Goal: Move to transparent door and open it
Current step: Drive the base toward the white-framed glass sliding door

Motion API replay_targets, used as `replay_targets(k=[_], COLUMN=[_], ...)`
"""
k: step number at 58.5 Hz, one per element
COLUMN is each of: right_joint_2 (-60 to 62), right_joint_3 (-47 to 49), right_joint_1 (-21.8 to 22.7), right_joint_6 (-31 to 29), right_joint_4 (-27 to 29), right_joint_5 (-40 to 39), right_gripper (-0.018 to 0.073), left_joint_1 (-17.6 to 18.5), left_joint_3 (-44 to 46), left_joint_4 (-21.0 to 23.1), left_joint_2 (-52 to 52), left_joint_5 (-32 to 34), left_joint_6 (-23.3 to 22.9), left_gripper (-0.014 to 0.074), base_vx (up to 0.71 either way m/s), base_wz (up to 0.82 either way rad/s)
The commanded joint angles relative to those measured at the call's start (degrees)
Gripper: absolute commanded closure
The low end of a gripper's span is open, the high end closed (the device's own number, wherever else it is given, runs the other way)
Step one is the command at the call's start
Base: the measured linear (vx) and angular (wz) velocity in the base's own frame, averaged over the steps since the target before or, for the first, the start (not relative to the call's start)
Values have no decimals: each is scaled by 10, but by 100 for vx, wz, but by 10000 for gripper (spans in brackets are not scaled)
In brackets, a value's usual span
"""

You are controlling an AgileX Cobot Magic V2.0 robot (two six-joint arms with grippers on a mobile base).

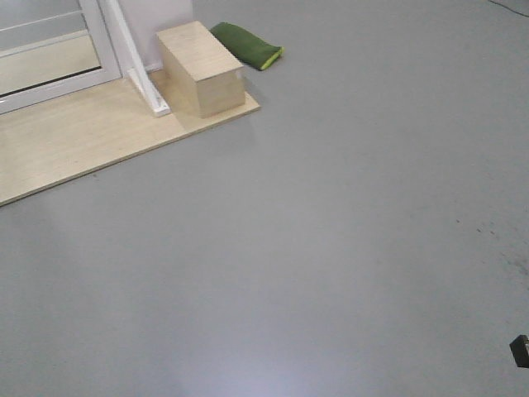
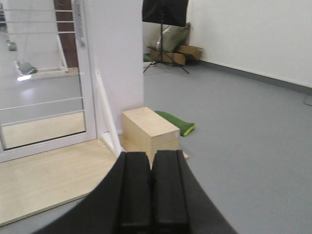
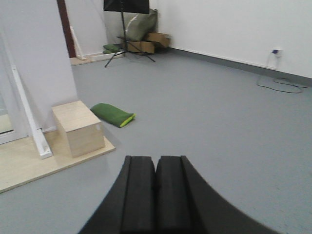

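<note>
The transparent door (image 2: 41, 87) stands at the left of the left wrist view, glass in a white frame with thin horizontal white bars. Its grey handle (image 2: 78, 27) shows near the top, on the frame's right stile. In the front view only the door's bottom corner (image 1: 45, 62) shows at the top left. My left gripper (image 2: 151, 156) is shut with nothing in it, well short of the door. My right gripper (image 3: 156, 160) is also shut and empty, over the grey floor. The door is far from both.
A low wooden platform (image 1: 74, 145) lies in front of the door, carrying a wooden box (image 1: 198, 66) and a slanted white post (image 1: 136, 58). A green bag (image 1: 246, 45) lies behind the box. A black stand (image 2: 163, 29) and cardboard boxes are at the back wall. A cable (image 3: 278, 83) lies at the right.
</note>
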State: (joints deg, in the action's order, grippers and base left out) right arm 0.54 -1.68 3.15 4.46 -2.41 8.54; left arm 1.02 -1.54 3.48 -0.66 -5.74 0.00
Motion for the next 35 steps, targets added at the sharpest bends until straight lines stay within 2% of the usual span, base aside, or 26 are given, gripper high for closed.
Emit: replay_targets(k=[1,35], right_joint_2=[9,9], right_joint_3=[-9,-9], right_joint_1=[1,1], right_joint_6=[-2,-2], right_joint_4=[-6,-6], right_joint_5=[-49,-49], right_gripper=[567,567], left_joint_1=[2,2], left_joint_3=[-18,-18], left_joint_4=[1,1], left_joint_2=[-7,-7], left_joint_5=[48,48], left_joint_6=[-4,-4], left_gripper=[602,602], base_vx=[67,64], base_wz=[61,50])
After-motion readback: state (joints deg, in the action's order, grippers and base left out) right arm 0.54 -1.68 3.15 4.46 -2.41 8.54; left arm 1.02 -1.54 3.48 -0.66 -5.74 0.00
